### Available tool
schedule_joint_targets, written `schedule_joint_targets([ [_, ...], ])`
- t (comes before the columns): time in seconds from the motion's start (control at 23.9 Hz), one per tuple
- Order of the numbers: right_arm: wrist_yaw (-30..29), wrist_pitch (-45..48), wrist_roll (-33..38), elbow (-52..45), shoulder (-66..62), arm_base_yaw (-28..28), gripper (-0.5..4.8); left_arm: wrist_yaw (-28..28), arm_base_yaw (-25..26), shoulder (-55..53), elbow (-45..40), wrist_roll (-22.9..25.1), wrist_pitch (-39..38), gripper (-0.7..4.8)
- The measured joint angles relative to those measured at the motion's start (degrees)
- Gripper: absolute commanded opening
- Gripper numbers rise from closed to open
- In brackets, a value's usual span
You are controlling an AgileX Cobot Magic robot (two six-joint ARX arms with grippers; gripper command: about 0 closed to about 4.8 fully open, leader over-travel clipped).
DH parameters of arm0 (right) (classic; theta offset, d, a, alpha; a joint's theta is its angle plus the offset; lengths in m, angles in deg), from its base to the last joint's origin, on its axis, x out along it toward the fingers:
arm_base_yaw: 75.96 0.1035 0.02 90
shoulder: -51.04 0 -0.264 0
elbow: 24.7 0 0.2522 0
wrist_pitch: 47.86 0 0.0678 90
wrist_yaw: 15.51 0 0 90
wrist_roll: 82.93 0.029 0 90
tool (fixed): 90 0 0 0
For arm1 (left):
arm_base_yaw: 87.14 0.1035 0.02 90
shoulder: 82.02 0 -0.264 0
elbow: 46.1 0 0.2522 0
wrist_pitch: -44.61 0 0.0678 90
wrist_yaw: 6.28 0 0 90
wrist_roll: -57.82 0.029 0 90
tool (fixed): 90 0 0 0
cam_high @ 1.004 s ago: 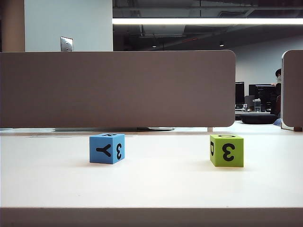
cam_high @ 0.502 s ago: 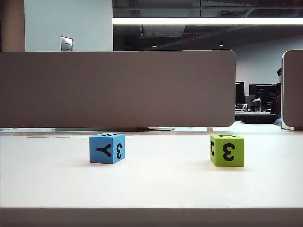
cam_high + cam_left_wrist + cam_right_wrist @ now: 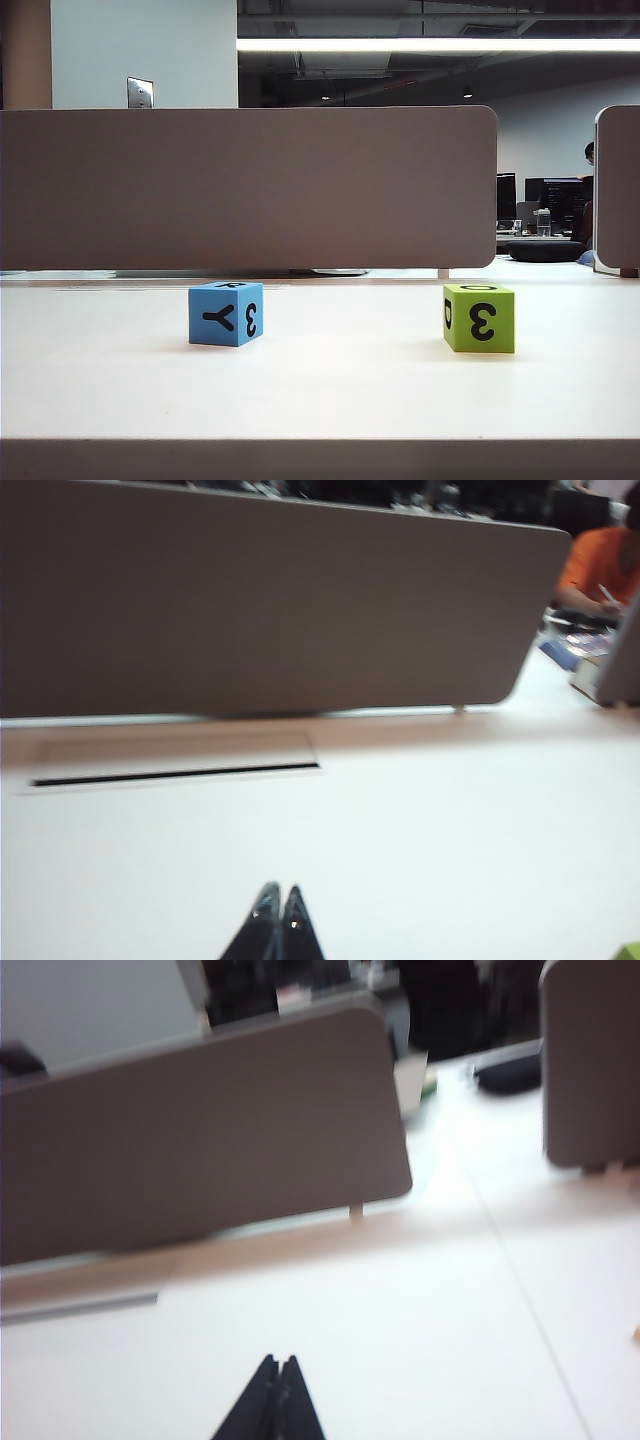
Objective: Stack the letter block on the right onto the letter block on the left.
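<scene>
- The tabletop [image 3: 330, 390] carries both blocks, well apart, and neither arm shows in the exterior view. No containers appear in any view, so nothing is held in one.
- The partition [image 3: 250, 190] stands behind the blocks, and both wrist views look toward it across bare surface.
- The green block [image 3: 479, 318] is the one we must lift. It sits on the right, and a sliver of green [image 3: 628, 952] shows at the edge of the left wrist view, off to the side of that tool.
- The blue block [image 3: 226, 314] is the base on the left and should not be nudged.
- Our right tool [image 3: 277, 1365] has its tips pressed together and holds nothing. The green block is not in its view.
- Our left tool [image 3: 278, 894] is likewise pressed together and empty.
- To do this well, we judge the right tool must spread before descending, come squarely over the green block, and pinch two opposite flat faces.
</scene>
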Motion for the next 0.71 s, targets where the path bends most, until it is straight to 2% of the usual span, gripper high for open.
schedule_joint_targets([
  [0.13,0.2,-5.09,0.28,9.68,-12.31,3.43,-0.06,4.37,-4.74,-5.14,1.07,-1.09,-1.22,-0.06],
  [0.29,0.48,-13.0,0.35,16.17,-20.39,7.98,-0.06,8.39,-6.45,-9.18,4.2,-2.34,-4.68,-0.06],
  [0.42,3.34,-17.42,-0.09,19.65,-28.02,14.1,-0.06,7.65,-9.05,-12.81,6.97,-2.82,-10.64,-0.06],
  [0.5,6.45,-19.1,-0.57,20.15,-31.52,17.7,0.02,7.41,-9.2,-13.77,8.61,-2.95,-10.95,-0.06],
  [0.59,7.52,-20.61,-1.44,20.76,-35.19,21.05,0.55,7.17,-9.6,-15.87,10.12,-3.1,-11.8,-0.06],
  [0.71,13.16,-24.22,-1.7,20.74,-39.23,26.51,0.79,3.06,-10.75,-18.34,12.87,-4.07,-16.72,-0.06],
])
